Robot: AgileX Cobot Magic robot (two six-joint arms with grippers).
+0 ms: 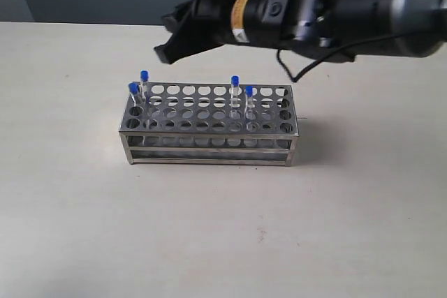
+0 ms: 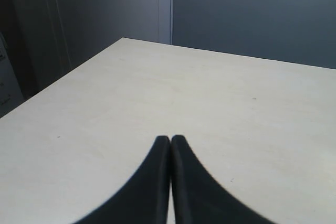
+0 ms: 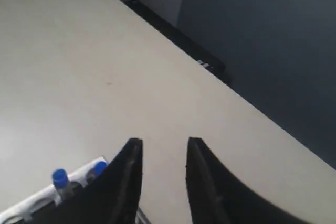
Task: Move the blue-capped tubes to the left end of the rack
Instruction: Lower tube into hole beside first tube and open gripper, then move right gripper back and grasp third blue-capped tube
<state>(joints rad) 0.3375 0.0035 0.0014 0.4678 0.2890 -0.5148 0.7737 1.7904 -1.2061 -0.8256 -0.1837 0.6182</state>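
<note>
- Rack [image 1: 209,132] stands lengthwise on the surface [image 1: 335,228]. All four blue-capped tubes are upright in its holes.
- One tube [image 1: 144,77] and its neighbour [image 1: 133,89] sit at the rack's left end, in the rear rows. Judged already placed.
- A third tube [image 1: 235,82] and a fourth [image 1: 248,92] stand side by side just right of the rack's centre. Judged yet to be moved, so the task is about half done.
- Right fingers [image 3: 131,174] are parted and hold nothing; bare surface shows through the gap.
- The right arm reaches across above and behind the rack's left half, raised clear of the caps. The height probably keeps it from knocking the slim tubes.
- Tubes relative to the right fingers: the left-end pair lies below and beside them, not between them. The centre pair is well apart, toward the rack's right.
- Left fingers [image 2: 157,182] are pressed together and empty over bare surface, with no rack in their view. Judged parked out of the way.
</note>
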